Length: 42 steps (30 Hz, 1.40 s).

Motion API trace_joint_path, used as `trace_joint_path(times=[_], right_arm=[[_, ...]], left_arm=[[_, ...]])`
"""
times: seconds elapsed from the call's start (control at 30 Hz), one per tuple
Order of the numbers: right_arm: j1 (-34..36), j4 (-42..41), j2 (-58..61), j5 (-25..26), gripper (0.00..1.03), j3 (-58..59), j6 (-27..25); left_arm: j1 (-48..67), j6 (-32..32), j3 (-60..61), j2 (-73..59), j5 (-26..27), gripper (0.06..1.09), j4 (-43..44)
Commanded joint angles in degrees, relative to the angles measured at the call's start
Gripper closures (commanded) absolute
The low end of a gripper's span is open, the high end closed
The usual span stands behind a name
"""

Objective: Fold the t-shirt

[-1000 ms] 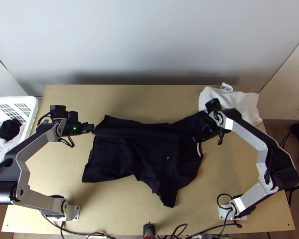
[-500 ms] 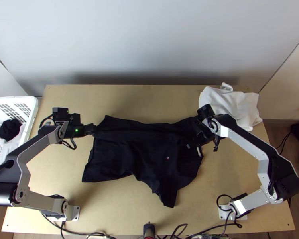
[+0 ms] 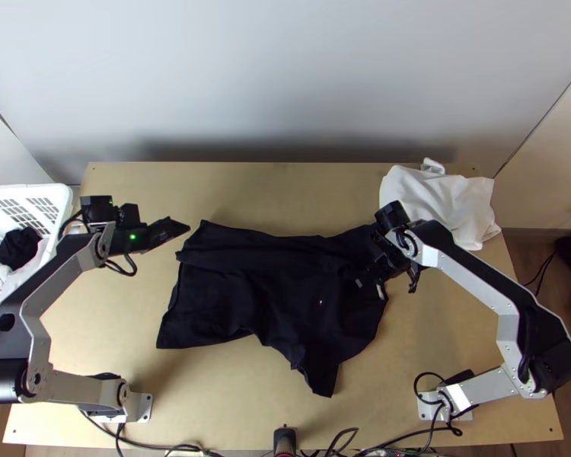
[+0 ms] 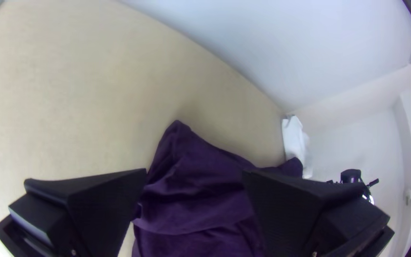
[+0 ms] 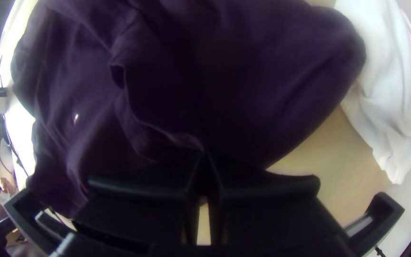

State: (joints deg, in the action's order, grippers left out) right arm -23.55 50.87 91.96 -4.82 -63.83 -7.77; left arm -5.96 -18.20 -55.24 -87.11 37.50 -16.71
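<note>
My left gripper [image 3: 180,226], fingers wide apart, is just beside the dark, creased cloth t-shirt [image 3: 232,286]. Right gripper [image 3: 364,280] clamped on the t-shirt's right part. Shirt's loosely spread, rumpled, mid light wooden desk [image 3: 232,415].

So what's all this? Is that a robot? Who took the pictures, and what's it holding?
Yes, it's a robot with two arms, a left arm and a right arm, standing at a wooden table. One picture comes from a camera high above. The other two come from little cameras on its wrists, so big black fingers poke in at the bottom.

On the table lies a dark t-shirt, spread but wrinkly, and a bunched white cloth. A white basket with more clothes is at the side.

The left gripper is open and holds nothing. The right gripper is shut and seems to pinch a fold of the shirt.
</note>
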Motion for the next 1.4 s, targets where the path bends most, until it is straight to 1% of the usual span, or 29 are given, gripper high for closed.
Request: trace_joint_path(times=[0.0,0.03,0.07,0.13,0.3,0.4,0.47,0.53,0.57,0.63,0.67,0.7,0.73,0.83,0.9,0.97,1.17,1.23,1.27,1.3,1.37], right_arm=[[-1.23,2.04,-0.91,-0.01,0.99,2.40,-1.02],[-1.32,2.04,-0.64,-0.01,0.94,2.57,-1.02],[-1.32,2.04,-0.29,-0.10,0.71,2.75,-0.84],[-1.32,2.13,1.20,-0.10,0.03,2.92,-0.58],[-1.41,3.00,-0.91,-0.10,0.04,2.31,-0.76],[-2.73,3.53,-5.92,-0.01,0.04,1.52,-1.55],[-5.37,4.67,-10.66,-0.01,0.04,0.82,-2.95],[-10.73,8.45,-15.41,-0.01,0.04,-0.85,-4.18],[-14.33,11.71,-17.08,-0.10,0.05,-2.35,-4.01],[-24.70,18.39,-19.54,-0.19,0.05,-4.11,-3.04],[-30.33,19.88,-20.68,-0.19,0.05,-3.67,-3.04],[-35.16,20.14,-21.39,-0.19,0.05,-2.96,-2.78],[-38.50,20.23,-21.65,-0.28,0.05,-2.35,-2.34],[-43.42,20.23,-20.16,-0.98,0.05,-0.68,-2.16],[-45.44,18.03,-18.66,-0.89,0.05,1.08,-2.78],[-47.03,12.85,-17.78,-0.81,0.05,3.80,-3.04],[-56.52,4.85,-11.72,-0.81,0.05,8.46,-4.27],[-58.10,1.42,-9.43,-0.81,0.05,9.34,-4.36],[-58.63,-0.51,-8.47,-0.37,0.05,10.04,-4.62],[-58.89,-2.88,-7.68,1.83,0.05,10.48,-4.71],[-58.89,-6.05,-5.74,4.29,0.05,10.66,-4.45]], left_arm=[[-1.08,-1.67,-0.57,1.51,1.09,0.10,0.01],[-1.08,-1.76,-0.57,1.68,1.09,0.10,0.01],[-1.08,-1.84,-0.57,1.86,1.09,0.10,-0.08],[-0.99,-2.28,-0.66,2.03,1.18,0.10,0.01],[-0.81,-1.67,-0.30,3.88,1.09,0.10,-0.08],[-0.02,0.62,1.63,7.39,0.56,0.10,-0.25],[-0.20,1.15,2.51,9.50,0.65,0.10,-1.31],[-0.46,3.61,2.77,11.09,0.65,0.10,-5.00],[-0.72,4.84,2.77,11.61,0.65,0.10,-7.28],[-0.72,8.00,3.12,12.49,0.65,0.10,-11.68],[-0.72,8.70,4.00,13.11,0.65,0.10,-12.38],[-0.64,8.97,5.15,13.99,0.56,0.10,-12.38],[-0.28,9.67,6.38,14.78,0.56,0.10,-12.29],[1.03,9.67,9.28,15.92,-0.76,0.10,-11.33],[1.65,9.41,10.51,16.18,-1.55,0.10,-10.80],[2.00,8.70,11.39,16.53,-1.90,0.10,-10.01],[2.18,7.65,12.62,17.24,-2.43,0.10,-7.99],[2.18,7.65,12.70,17.15,-2.69,0.10,-7.11],[2.18,7.65,12.70,17.15,-2.69,0.10,-6.76],[2.18,7.56,12.70,17.15,-2.78,0.10,-6.32],[2.09,7.56,12.62,17.15,-2.78,0.10,-5.88]])
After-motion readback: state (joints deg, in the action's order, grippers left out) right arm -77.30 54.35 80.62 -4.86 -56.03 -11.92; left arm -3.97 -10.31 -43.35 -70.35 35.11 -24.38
